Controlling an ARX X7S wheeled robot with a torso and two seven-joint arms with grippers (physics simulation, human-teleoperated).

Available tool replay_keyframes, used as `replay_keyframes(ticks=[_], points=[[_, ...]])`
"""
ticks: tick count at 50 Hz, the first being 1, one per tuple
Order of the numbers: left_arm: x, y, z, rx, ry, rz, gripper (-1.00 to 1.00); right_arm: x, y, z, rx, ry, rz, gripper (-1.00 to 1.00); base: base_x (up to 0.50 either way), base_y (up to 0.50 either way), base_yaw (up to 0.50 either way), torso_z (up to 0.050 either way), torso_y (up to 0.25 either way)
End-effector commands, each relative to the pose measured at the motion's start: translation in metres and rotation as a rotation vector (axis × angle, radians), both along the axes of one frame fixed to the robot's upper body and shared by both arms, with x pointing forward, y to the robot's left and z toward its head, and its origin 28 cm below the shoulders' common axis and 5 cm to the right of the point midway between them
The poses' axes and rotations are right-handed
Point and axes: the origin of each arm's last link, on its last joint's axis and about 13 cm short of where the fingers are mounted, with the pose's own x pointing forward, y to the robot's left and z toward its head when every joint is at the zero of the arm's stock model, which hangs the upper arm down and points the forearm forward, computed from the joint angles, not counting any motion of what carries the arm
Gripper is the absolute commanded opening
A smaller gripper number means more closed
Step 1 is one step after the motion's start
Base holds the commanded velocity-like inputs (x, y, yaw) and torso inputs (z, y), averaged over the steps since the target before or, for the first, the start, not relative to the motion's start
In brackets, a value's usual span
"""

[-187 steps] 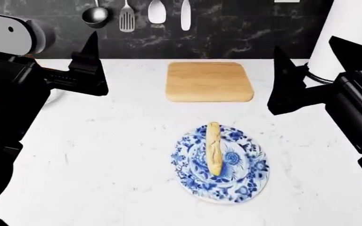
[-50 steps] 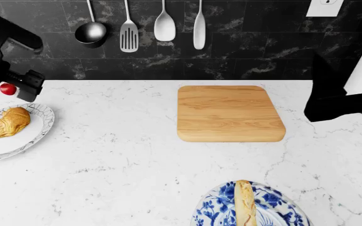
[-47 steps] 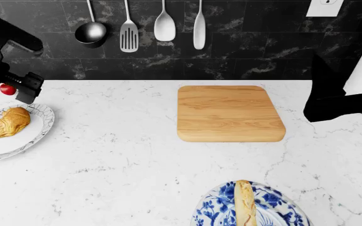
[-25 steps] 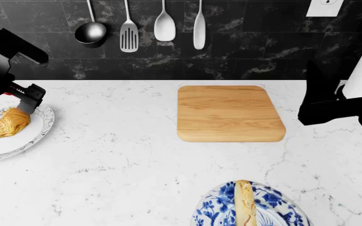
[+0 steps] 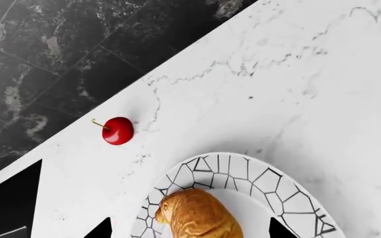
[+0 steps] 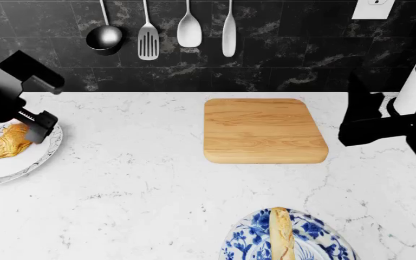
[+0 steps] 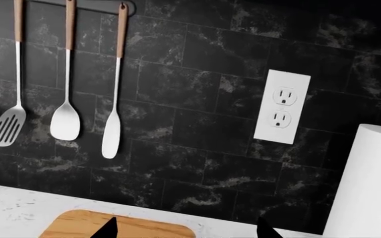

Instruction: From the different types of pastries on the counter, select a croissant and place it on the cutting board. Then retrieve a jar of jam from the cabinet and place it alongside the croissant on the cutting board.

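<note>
1. Presently hovering above the croissant [image 5: 200,218]: left end effector [image 6: 31,130], fingertips spread to either side of the pastry, nothing held.
2. Resting on a crackle-patterned plate [image 5: 270,183] far left of the cutting board [image 6: 262,130], with a cherry [image 5: 117,131] just beyond the plate rim.
3. Parked to the right of the cutting board beside a paper towel roll [image 7: 369,183]: right end effector [image 7: 185,229], tips apart and empty.
4. Lying on a blue floral plate [image 6: 244,238] in front of the cutting board: the baguette [image 6: 281,234], not wanted.
5. Likely trouble: closing off-centre and squeezing a glossy, rounded fold, letting the croissant slip out or dragging the plate across the desk [image 6: 136,184].
6. Also possible: descending too low and striking the plate rim.
</note>
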Motion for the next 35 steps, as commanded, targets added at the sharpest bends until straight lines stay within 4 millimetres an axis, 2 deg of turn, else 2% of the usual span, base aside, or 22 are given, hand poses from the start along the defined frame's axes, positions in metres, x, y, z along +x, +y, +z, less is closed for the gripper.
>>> replay_keyframes(ticks=[1,11,35], points=[[0.007,-0.001,0.001,-0.005,-0.013,0.01,1.0,0.002,0.002,-0.003,0.0,0.006,0.003,1.0,0.0,0.0,0.0,0.0,0.0],[0.013,0.0,-0.013,-0.035,0.013,0.037,1.0,0.006,0.001,-0.008,0.001,0.014,0.004,1.0,0.0,0.0,0.0,0.0,0.0],[0.007,0.004,-0.022,0.001,0.048,0.122,1.0,0.008,0.0,-0.014,-0.003,0.027,-0.001,1.0,0.0,0.0,0.0,0.0,0.0]])
